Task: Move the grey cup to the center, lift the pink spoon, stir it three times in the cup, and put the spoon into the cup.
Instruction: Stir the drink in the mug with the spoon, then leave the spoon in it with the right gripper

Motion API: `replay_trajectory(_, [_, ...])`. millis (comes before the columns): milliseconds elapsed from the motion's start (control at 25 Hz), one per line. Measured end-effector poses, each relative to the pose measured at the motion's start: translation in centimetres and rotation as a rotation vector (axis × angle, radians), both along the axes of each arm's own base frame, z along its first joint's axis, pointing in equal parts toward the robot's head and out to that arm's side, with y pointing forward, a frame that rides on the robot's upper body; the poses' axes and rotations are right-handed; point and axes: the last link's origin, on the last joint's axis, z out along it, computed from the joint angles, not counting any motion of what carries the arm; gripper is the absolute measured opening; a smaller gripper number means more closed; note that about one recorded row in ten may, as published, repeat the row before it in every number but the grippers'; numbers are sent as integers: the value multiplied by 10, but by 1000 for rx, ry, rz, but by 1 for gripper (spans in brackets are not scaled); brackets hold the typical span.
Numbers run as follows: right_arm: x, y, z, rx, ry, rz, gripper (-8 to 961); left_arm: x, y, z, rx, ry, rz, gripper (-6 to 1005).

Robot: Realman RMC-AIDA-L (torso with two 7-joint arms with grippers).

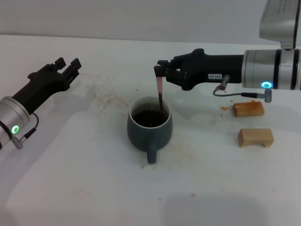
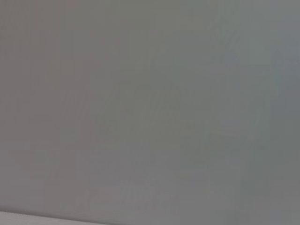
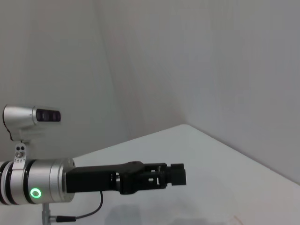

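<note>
The grey cup (image 1: 149, 126) stands at the middle of the white table, handle toward me, with dark brown liquid inside. My right gripper (image 1: 160, 70) is above the cup's far rim and is shut on the pale pink handle of the pink spoon (image 1: 160, 89). The spoon hangs upright with its lower end in the liquid. My left gripper (image 1: 69, 64) is raised at the far left, away from the cup. It also shows in the right wrist view (image 3: 177, 174). The left wrist view shows only a blank wall.
Two tan wooden blocks (image 1: 249, 109) (image 1: 255, 137) lie on the table at the right, under my right arm. Brown stains mark the table (image 1: 70, 188) behind and around the cup.
</note>
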Motion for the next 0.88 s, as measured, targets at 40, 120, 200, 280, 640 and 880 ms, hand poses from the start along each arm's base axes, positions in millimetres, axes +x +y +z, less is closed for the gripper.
replay_trajectory(40, [-2, 1, -1, 0, 0, 5, 90, 0, 0, 0, 0, 0, 0, 504])
replay_trajectory(120, [-7, 2, -2, -3, 0, 16, 90, 0, 0, 0, 0, 0, 0, 504])
replay_trajectory(200, [-12, 3, -5, -9, -2, 25, 90, 0, 0, 0, 0, 0, 0, 504])
replay_trajectory(280, [-15, 2, -8, -16, -1, 33, 90, 0, 0, 0, 1, 0, 0, 504])
replay_trajectory(640, [-22, -6, -19, -70, -12, 70, 91, -2, -1, 2, 3, 1, 4, 504])
replay_trajectory(880, [-20, -17, -18, -117, 17, 83, 91, -2, 0, 2, 3, 5, 5, 504])
